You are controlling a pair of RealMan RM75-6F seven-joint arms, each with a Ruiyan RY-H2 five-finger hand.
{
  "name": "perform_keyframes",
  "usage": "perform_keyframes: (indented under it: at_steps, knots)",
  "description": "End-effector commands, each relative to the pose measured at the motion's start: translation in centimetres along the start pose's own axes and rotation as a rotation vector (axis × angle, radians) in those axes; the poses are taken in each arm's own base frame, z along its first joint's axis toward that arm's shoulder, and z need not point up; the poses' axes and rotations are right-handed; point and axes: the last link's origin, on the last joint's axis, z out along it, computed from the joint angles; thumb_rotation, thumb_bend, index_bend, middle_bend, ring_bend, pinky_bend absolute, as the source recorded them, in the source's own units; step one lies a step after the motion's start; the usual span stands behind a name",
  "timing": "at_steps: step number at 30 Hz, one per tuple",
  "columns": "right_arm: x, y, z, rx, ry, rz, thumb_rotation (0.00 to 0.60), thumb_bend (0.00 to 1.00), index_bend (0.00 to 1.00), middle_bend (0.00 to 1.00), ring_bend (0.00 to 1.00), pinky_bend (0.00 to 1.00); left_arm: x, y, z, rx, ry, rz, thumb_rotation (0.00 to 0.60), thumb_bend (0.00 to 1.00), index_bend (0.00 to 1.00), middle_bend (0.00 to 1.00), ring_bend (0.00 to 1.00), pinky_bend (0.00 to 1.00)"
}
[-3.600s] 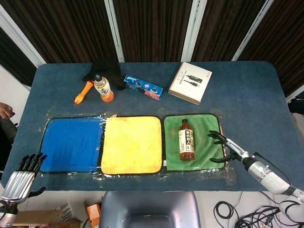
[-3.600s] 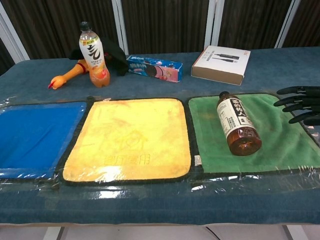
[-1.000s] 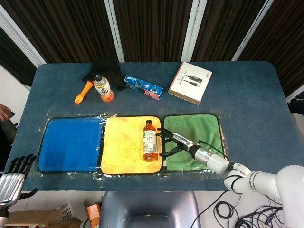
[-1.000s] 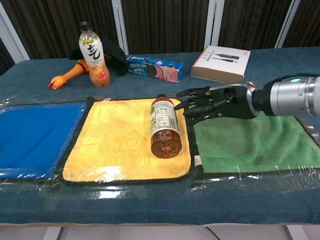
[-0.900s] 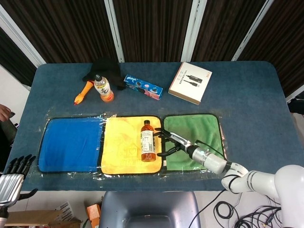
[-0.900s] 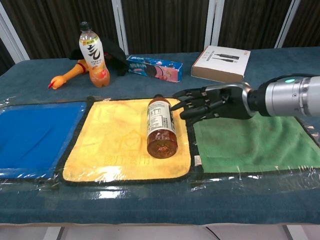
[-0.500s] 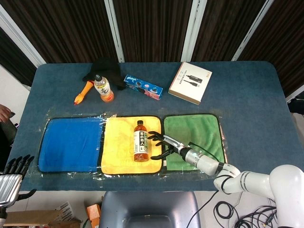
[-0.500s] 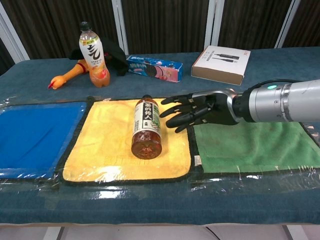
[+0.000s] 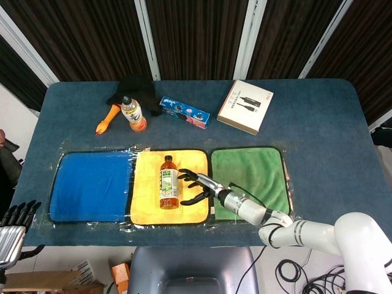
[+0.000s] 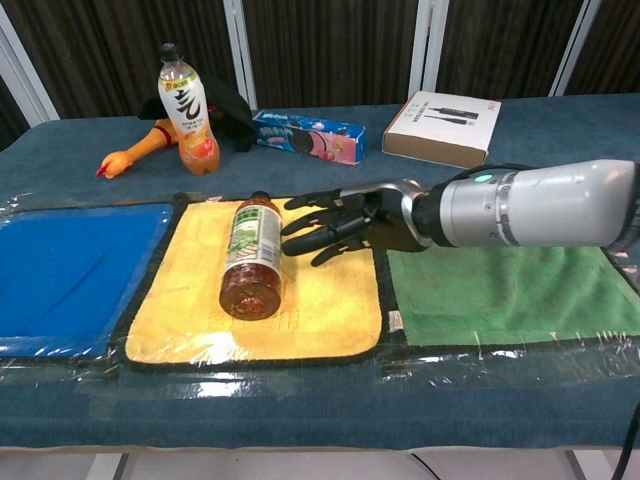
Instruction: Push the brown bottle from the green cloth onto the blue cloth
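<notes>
the brown bottle [image 9: 168, 182] lies on its side at the middle of the yellow cloth [image 9: 147, 205], lower centre of the frame. the right hand [image 9: 197, 187], fingers spread and holding nothing, sits just beside it. the blue cloth [image 9: 89, 187] lies to the left.

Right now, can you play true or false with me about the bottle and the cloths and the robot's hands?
1. The brown bottle lies on the yellow cloth. True.
2. The brown bottle stands upright. False: it lies on its side.
3. The right hand has its fingers spread beside the bottle. True.
4. The right hand is lifting the bottle. False: the bottle rests on the cloth, ungripped.
5. The blue cloth is right of the green cloth. False: it is at the far left.
</notes>
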Motion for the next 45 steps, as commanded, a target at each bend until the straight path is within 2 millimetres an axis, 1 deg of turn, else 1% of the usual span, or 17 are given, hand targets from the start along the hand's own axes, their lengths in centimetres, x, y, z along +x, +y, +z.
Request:
perform_keyframes:
  at_steps: [1,19,29,38,45]
  knots:
    - [-0.9,-0.8,1.1,0.006,-0.01,-0.008,0.556,0.06,0.0,0.12,0.07,0.19,-0.1,0.0,-0.3,-0.001,0.002,0.001,0.6,0.03,0.0,0.05,0.0,0.07]
    - [-4.7,-3.7,4.3,0.037,-0.037,-0.067,0.555,0.06,0.0,0.12,0.07,0.17,0.3,-1.1,-0.5,0.013,0.018,-0.014,0.6,0.03,0.0,0.05,0.0,0.07]
    - [-6.2,-5.5,6.1,0.055,-0.031,-0.088,0.556,0.06,0.0,0.12,0.07,0.15,0.5,-1.8,-0.4,0.034,0.016,-0.025,0.6,0.03,0.0,0.05,0.0,0.07]
    - [-8.2,-6.9,8.4,0.058,-0.033,-0.136,0.556,0.06,0.0,0.12,0.07,0.14,0.9,-2.4,-0.5,0.055,0.028,-0.035,0.6,0.03,0.0,0.05,0.0,0.07]
    - [-9.8,-7.9,9.6,0.067,-0.036,-0.16,0.556,0.06,0.0,0.12,0.07,0.14,1.3,-2.8,-0.7,0.068,0.04,-0.039,0.6,0.03,0.0,0.05,0.0,0.07]
